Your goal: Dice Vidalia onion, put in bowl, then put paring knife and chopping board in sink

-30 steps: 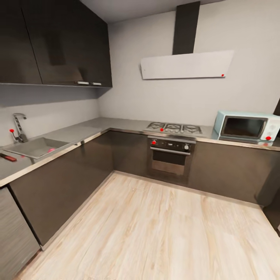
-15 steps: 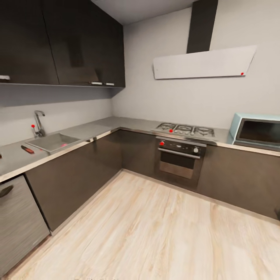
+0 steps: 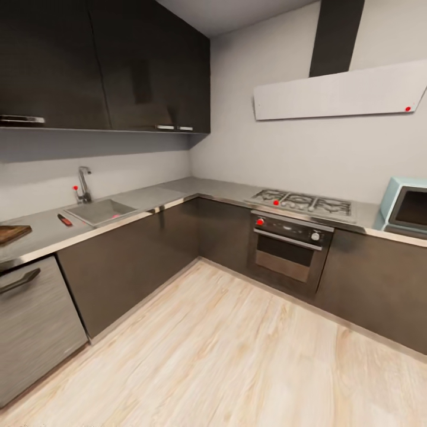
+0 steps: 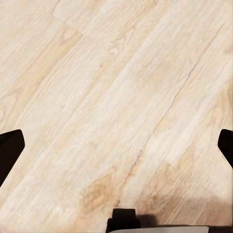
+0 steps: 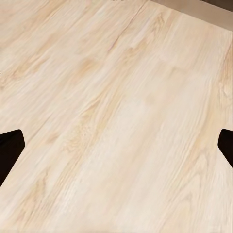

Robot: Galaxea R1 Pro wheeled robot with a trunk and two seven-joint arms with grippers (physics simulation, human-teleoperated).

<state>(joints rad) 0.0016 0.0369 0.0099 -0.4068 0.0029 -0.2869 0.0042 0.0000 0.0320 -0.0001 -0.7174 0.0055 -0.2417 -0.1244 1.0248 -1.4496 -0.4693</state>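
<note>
The grey sink is set in the glossy countertop at the left, with its chrome faucet behind it. A small pinkish spot shows inside the basin; I cannot tell if it is the onion. The red-handled paring knife lies on the counter beside the sink. A corner of the brown chopping board shows at the picture's left edge. The bowl is out of view. My left gripper and right gripper both hang open over the wooden floor, nothing between their fingers.
Dark cabinets run under an L-shaped counter, with a grey drawer front at the near left. A gas hob and oven stand at the back, a pale blue microwave at the right. Light wood floor lies ahead.
The whole head view has shifted: the camera turned left, so sink, hob and microwave slid right in the picture, and the chopping board's corner came into view at the left edge.
</note>
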